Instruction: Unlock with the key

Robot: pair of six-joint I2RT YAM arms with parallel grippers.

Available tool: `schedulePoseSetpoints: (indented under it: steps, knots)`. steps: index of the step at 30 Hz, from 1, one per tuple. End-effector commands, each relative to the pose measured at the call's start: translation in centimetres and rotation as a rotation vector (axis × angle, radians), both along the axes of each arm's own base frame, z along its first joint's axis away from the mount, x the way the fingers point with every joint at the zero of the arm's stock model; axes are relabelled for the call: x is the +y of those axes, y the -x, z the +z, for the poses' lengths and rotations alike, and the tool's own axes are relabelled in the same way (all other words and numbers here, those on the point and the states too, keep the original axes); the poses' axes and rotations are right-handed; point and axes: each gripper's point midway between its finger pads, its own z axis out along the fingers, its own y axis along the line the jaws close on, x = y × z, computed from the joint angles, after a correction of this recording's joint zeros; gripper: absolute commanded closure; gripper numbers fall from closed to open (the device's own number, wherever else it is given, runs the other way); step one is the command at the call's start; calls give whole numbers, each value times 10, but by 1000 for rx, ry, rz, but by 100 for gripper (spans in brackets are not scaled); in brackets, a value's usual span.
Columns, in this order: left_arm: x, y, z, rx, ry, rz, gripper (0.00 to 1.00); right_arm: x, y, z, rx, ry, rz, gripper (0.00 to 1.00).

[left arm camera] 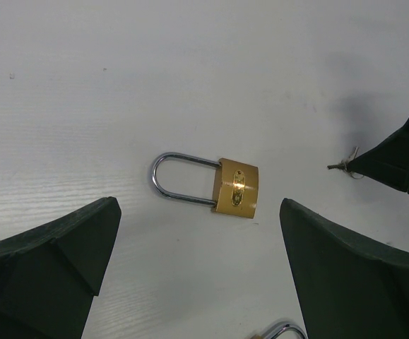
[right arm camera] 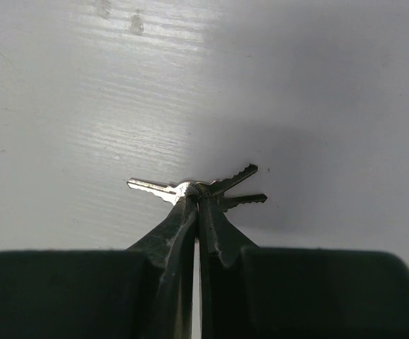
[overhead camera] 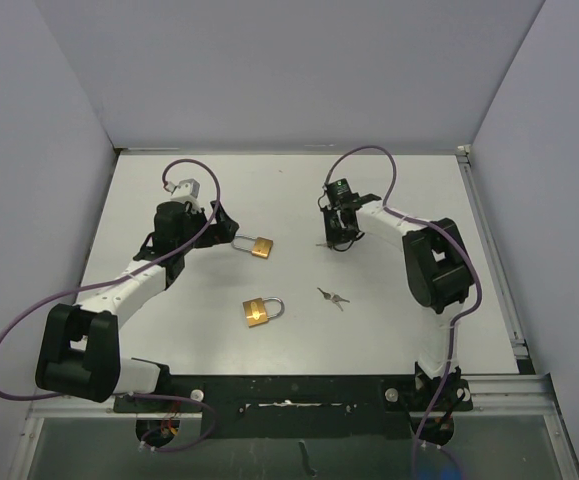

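A brass padlock point(overhead camera: 260, 248) lies flat on the white table, its steel shackle pointing left toward my left gripper point(overhead camera: 223, 222). In the left wrist view the padlock point(left arm camera: 236, 187) lies just beyond my open, empty left gripper point(left arm camera: 198, 226), shackle closed. My right gripper point(overhead camera: 335, 238) is shut on a small bunch of keys point(right arm camera: 193, 188) and holds it low over the table, right of the padlock. One key blade points left and two point right. The held keys also show in the left wrist view point(left arm camera: 344, 166).
A second brass padlock point(overhead camera: 261, 312) lies nearer the front, its shackle just showing in the left wrist view point(left arm camera: 283, 330). Another small set of keys point(overhead camera: 333, 297) lies on the table to its right. Walls enclose the table on three sides.
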Motion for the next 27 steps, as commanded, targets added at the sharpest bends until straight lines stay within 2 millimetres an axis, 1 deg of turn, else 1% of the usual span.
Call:
schedulePoseSetpoints:
  steps: [1, 2, 6, 9, 13, 19, 22, 27]
  knots:
    - [-4, -17, 33, -106, 23, -11, 2, 2, -5, 4, -28, 15, 8, 100]
    - [-4, -17, 34, -108, 23, -12, 2, 3, -5, 6, -40, 6, 13, 100]
    - [-6, -15, 36, -114, 27, -21, 2, 4, -9, 23, -119, -31, 15, 100]
    - [-12, -13, 41, -132, 44, -51, 2, 4, -11, 36, -174, -48, 15, 100]
    - [-28, -8, 48, -165, 86, -128, 3, 2, -11, 49, -218, -51, 18, 100]
    - [-60, 2, 61, -193, 229, -233, 5, 1, -11, 58, -247, -63, 21, 100]
    - [-79, 8, 66, -204, 297, -275, 5, 3, -10, 61, -255, -76, 22, 100]
    - [-105, 16, 64, -203, 365, -311, 5, 5, -10, 69, -272, -94, 26, 100]
